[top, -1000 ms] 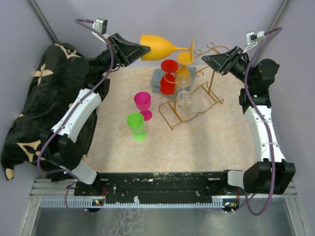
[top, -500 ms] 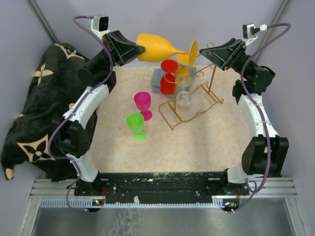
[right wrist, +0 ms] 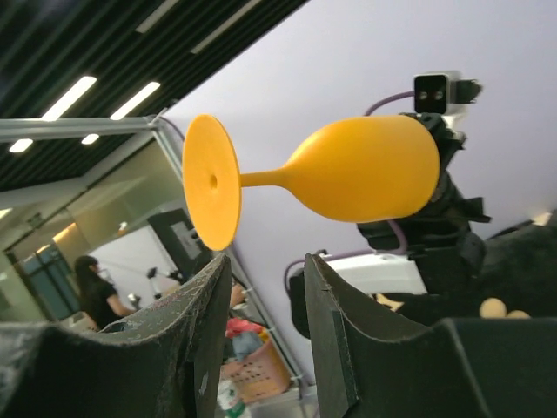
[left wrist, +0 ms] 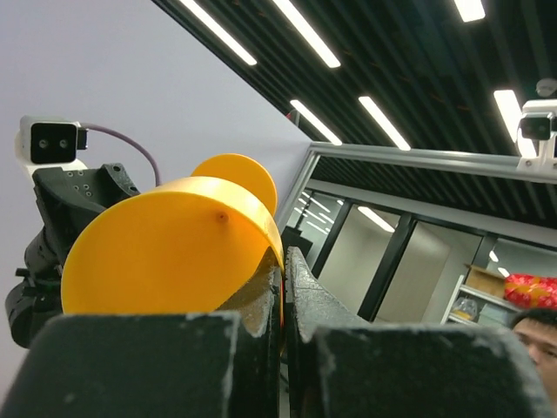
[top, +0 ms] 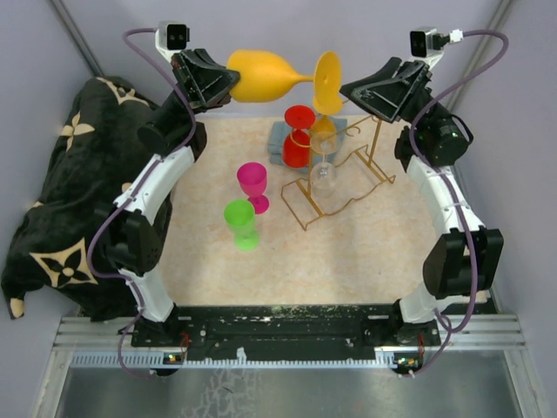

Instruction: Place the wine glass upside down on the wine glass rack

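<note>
Orange wine glass higher, sideways in left claw

We read no text, label, brand name or number on anything in view; the black cloth at the left bears only beige flower-like motifs.

Pale lilac walls, striplit black ceiling

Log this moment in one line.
left hand: shut on orange plastic wine glass, held sideways | right hand: open, near its foot | gold wire rack: untouched
</note>
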{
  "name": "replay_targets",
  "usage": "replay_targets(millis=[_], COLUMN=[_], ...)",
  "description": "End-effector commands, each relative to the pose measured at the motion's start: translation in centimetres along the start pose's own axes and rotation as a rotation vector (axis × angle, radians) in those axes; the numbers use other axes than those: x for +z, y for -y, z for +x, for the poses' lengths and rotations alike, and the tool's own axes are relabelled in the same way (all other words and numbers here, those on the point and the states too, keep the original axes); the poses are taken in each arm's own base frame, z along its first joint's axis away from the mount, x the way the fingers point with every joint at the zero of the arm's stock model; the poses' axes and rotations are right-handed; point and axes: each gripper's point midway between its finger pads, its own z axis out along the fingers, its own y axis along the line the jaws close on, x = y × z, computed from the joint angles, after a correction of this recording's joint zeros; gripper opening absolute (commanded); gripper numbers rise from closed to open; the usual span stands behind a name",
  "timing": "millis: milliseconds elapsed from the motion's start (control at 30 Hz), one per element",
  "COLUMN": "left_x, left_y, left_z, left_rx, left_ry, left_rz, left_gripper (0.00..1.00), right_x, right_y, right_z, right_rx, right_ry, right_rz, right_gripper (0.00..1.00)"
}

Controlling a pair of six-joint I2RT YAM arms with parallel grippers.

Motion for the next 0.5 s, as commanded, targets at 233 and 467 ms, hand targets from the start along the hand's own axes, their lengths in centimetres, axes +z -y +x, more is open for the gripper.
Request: replay_targets(millis=[233, 467], left_x=[0.1, -0.1], left_y=[4.7, 4.7], left_z=[1.2, 1.3], left_rx=[0.040, 0.035], left_ry=[-0.031, -0.025], left_rz=[0.166, 0.164], left_gripper=[0.00, 0.00], right_x=[3.0, 4.2], right_y=[-5.9, -6.4], right_z=[1.3, 1.7], right_rx=[-0.081, -0.079], right_ry=[-0.039, -0.052], right_rz=[-0.249, -0.265], right_gripper=[0.40, 0.41])
